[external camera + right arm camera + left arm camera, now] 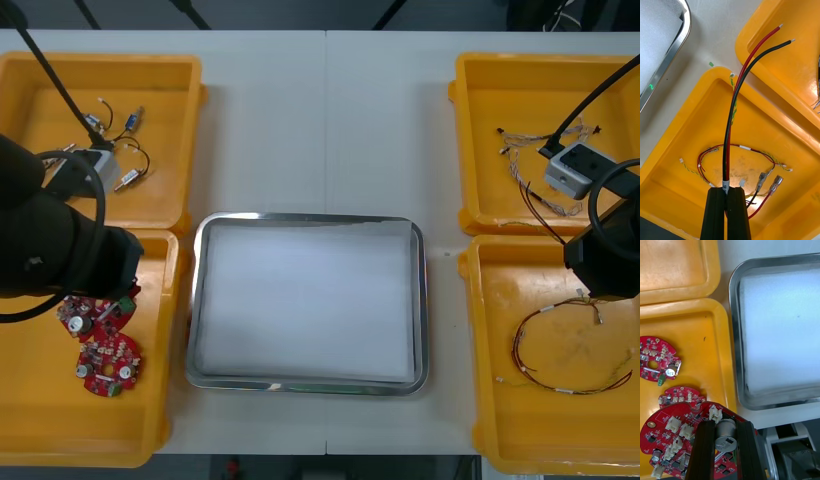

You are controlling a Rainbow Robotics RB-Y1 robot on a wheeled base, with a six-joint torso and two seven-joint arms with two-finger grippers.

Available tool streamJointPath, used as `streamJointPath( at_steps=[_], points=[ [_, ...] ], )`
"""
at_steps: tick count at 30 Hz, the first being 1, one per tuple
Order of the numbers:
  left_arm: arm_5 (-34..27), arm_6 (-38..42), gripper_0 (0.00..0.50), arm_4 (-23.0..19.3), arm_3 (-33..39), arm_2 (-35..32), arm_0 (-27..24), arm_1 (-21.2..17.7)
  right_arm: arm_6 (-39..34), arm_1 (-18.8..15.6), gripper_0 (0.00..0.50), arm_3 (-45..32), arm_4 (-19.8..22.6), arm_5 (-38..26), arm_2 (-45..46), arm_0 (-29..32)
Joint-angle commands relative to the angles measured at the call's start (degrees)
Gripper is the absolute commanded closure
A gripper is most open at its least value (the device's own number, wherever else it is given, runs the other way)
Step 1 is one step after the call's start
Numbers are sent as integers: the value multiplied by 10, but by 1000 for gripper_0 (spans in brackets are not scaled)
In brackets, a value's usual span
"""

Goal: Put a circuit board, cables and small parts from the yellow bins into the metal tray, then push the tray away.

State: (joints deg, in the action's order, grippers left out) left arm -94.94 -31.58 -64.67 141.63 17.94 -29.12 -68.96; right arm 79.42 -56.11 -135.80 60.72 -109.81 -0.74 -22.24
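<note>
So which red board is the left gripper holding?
The board in the left gripper, gripped at its silver component; the other two lie in the yellow bin.

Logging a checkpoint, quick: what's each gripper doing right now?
Left gripper: shut on a circuit board.
Right gripper: shut on the red and black cable.

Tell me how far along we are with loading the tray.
Done: nothing yet; the tray is bare white inside. In hand: the left gripper is shut on a board over the near left bin; the right gripper is shut on a red and black cable over the near right bin. Left: placing both, adding small parts from the far left bin, then pushing the tray away.
</note>
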Motion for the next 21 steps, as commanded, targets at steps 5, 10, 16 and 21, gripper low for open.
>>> streamJointPath(
  at_steps=[5, 10, 16, 21],
  points=[
    [-17, 168, 499, 88, 6, 126, -93, 66, 19, -22, 500, -14, -3, -2, -1, -3],
    [-17, 195, 496, 143, -5, 176, -104, 104, 19, -22, 500, -14, -3, -2, -1, -3],
    [-20, 204, 497, 208, -50, 240, -133, 162, 19, -22, 500, -14, -3, -2, -1, -3],
    [-20, 211, 495, 236, -85, 273, -147, 198, 19, -22, 500, -14, -3, -2, -1, -3]
  ],
)
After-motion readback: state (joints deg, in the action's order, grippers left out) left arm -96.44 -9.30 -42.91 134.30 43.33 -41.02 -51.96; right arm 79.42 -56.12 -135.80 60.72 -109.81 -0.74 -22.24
